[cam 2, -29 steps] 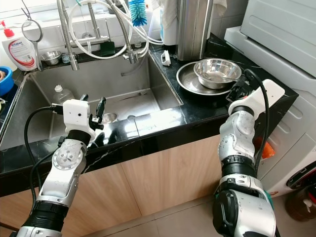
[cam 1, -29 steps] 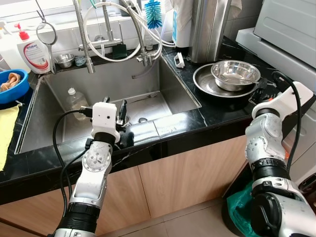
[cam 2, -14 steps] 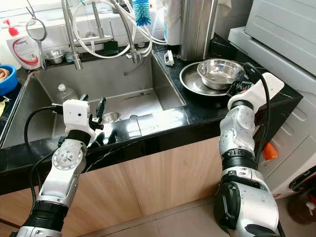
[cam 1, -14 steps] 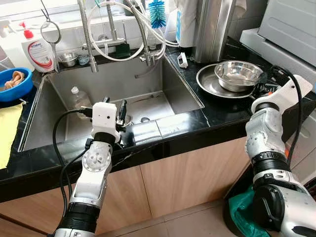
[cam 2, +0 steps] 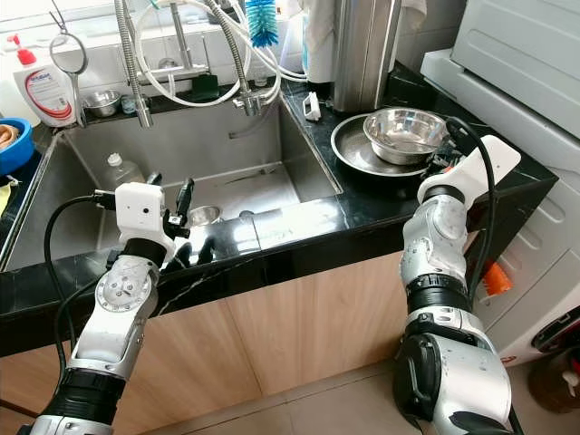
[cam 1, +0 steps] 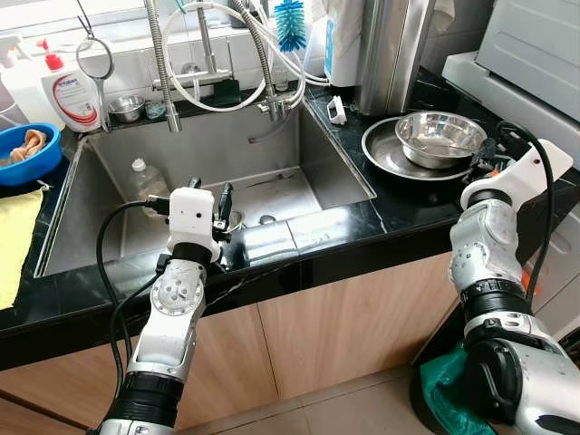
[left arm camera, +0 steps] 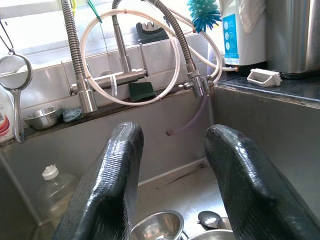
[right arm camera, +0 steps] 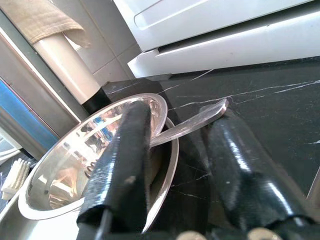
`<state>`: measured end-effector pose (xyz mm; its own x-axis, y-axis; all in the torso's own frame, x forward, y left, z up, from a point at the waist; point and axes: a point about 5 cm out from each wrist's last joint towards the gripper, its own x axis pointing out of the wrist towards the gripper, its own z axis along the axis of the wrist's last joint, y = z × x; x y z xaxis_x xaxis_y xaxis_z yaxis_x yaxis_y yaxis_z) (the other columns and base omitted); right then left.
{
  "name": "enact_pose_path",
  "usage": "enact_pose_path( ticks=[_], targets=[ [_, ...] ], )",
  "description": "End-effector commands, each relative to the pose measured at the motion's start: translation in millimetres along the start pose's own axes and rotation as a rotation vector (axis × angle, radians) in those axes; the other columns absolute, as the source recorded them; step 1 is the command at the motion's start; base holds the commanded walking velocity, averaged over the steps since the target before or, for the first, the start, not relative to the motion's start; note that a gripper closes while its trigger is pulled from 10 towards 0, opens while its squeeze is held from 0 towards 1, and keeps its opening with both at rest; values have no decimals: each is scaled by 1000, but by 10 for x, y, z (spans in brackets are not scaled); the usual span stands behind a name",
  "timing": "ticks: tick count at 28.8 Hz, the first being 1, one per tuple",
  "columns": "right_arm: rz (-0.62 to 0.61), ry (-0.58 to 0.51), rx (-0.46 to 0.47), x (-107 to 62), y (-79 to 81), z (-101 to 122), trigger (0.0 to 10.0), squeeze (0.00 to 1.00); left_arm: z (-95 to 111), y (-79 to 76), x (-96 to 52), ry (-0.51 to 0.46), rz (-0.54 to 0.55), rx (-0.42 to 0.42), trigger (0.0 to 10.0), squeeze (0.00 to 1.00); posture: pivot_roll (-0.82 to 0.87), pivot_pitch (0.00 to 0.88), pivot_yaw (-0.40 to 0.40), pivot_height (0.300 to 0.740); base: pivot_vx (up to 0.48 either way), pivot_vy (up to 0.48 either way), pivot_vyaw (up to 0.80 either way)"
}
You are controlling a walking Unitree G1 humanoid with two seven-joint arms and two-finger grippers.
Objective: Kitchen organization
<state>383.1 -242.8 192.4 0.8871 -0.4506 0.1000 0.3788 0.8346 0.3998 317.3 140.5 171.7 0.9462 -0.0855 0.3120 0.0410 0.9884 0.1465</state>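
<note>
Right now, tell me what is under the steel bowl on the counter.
The round steel bowl sits in a wider, shallow steel dish on the black counter. The dish's middle is covered.

Bright daylight from the window behind the sink (cam 1: pixel 109 181), glare on the black counter (cam 1: pixel 308 237); frames sharp.

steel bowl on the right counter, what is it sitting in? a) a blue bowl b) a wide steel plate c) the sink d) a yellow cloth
b: the steel bowl rests in a wide steel plate on the black counter right of the sink, with the right claw at its near rim.
</note>
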Motion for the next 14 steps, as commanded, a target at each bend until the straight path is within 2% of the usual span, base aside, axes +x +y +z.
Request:
enact_pose_path(
  ticks=[1, 14],
  targets=[
    [4, -3, 2, 1, 41, 2, 0, 0, 4, 38, -5, 6, 7, 24, 10000, 0, -137, 0, 88, 740, 0, 0, 0],
    [19, 0, 5, -4, 73, -7, 0, 0, 6, 39, -6, 6, 8, 25, 10000, 0, -134, 0, 86, 740, 0, 0, 0]
  ],
)
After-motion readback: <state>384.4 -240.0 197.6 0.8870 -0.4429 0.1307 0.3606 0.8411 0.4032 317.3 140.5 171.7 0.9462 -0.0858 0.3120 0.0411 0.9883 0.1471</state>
